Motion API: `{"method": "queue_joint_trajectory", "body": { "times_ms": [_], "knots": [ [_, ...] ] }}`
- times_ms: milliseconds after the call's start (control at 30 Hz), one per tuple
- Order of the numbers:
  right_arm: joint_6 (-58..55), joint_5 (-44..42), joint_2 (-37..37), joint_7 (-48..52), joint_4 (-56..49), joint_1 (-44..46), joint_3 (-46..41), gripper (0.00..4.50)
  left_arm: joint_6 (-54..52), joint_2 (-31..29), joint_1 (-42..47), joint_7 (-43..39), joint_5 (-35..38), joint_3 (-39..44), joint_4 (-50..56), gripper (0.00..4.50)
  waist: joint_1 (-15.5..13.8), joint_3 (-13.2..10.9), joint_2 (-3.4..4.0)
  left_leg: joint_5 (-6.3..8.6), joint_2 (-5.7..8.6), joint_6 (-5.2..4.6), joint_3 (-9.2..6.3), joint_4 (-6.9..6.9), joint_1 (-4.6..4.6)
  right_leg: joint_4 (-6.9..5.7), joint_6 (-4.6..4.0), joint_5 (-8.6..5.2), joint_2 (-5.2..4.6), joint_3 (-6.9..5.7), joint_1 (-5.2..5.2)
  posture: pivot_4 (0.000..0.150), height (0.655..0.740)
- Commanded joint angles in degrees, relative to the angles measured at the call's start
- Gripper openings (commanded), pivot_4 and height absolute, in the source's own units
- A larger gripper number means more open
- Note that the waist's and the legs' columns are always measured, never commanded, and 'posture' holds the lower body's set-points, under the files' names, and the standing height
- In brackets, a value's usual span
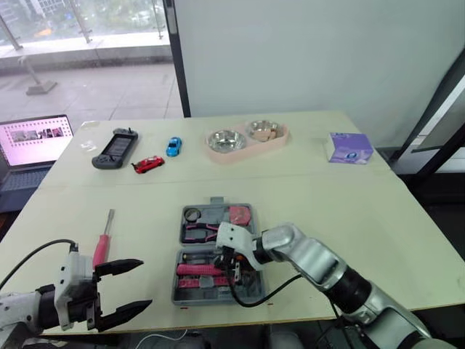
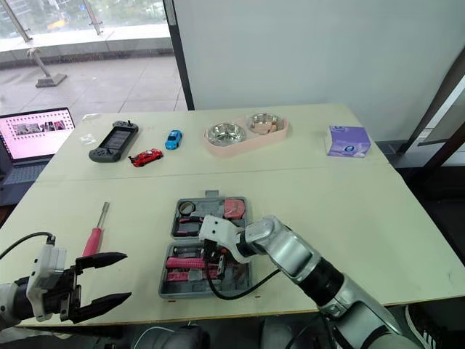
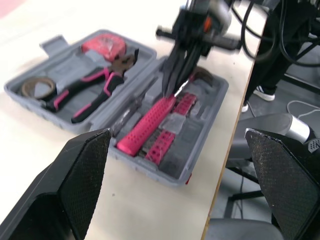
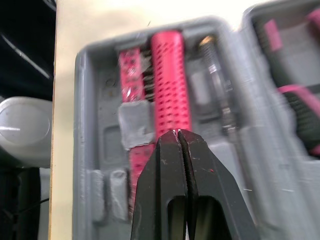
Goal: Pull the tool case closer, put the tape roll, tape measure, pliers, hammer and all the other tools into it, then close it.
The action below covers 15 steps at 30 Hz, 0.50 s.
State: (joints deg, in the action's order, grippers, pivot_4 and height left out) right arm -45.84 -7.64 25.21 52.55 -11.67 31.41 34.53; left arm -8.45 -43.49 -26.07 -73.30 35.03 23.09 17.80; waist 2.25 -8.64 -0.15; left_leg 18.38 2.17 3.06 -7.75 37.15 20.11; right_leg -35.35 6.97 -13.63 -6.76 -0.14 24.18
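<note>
Right tool [image 4: 178,133] closed, tips at pink handle [image 4: 170,80] in case [image 4: 88,125], left tool [image 1: 145,283] wide open

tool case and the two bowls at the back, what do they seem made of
Tool case: likely moulded plastic, matte grey, with shaped recesses for the tools. Bowls: probably stainless steel, shiny with bright reflections. Their holder: pale pink and smooth, probably plastic.

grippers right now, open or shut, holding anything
left gripper: open, holding nothing
right gripper: shut, nothing between its fingers, tips over the pink handle in the tool case
</note>
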Motion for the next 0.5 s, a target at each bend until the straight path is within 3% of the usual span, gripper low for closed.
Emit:
{"method": "queue_joint_trajectory", "body": {
  "times_ms": [33,267,367,467,500],
  "knots": [
    [-0.45,-2.36,2.44,1.46,-5.46,0.78,-4.64,0.06,0.13,-0.34,0.46,-0.25,0.82,0.83,0.65,4.50,-0.04,-0.05,-0.07,-0.05,0.00,0.08,-0.02,0.00,0.33,-0.01,0.01,0.02,0.00,-0.02,0.34,0.150,0.7239],
    [0.74,-1.85,8.99,4.05,-8.83,-2.23,-2.99,0.06,0.00,-0.42,1.17,-0.48,0.59,0.42,0.29,4.50,-0.03,-0.51,-0.26,-0.05,0.00,0.12,0.08,-0.09,0.42,0.16,-0.02,0.00,-0.04,-0.03,0.36,0.150,0.7239],
    [1.18,-1.05,8.28,2.77,-9.44,-3.77,-1.73,0.87,0.00,-0.40,1.25,-0.54,0.57,0.39,0.17,4.50,0.03,-0.68,-0.29,-0.05,-0.02,0.11,0.09,-0.08,0.41,0.15,-0.02,0.01,-0.04,-0.03,0.36,0.150,0.7239],
    [1.84,0.32,7.06,0.65,-8.34,-4.42,-1.09,2.36,-0.09,-0.38,1.26,-0.50,0.59,0.45,0.19,4.50,0.01,-0.72,-0.30,-0.05,-0.02,0.11,0.11,-0.04,0.40,0.14,-0.03,0.00,-0.04,-0.03,0.35,0.150,0.7239],
    [2.03,0.58,6.81,0.26,-7.91,-4.63,-0.99,2.36,-0.09,-0.36,1.26,-0.47,0.56,0.44,0.20,4.50,-0.03,-0.72,-0.31,-0.06,-0.02,0.11,0.12,-0.02,0.40,0.14,-0.04,0.01,-0.04,-0.03,0.34,0.150,0.7239]
  ]
}}
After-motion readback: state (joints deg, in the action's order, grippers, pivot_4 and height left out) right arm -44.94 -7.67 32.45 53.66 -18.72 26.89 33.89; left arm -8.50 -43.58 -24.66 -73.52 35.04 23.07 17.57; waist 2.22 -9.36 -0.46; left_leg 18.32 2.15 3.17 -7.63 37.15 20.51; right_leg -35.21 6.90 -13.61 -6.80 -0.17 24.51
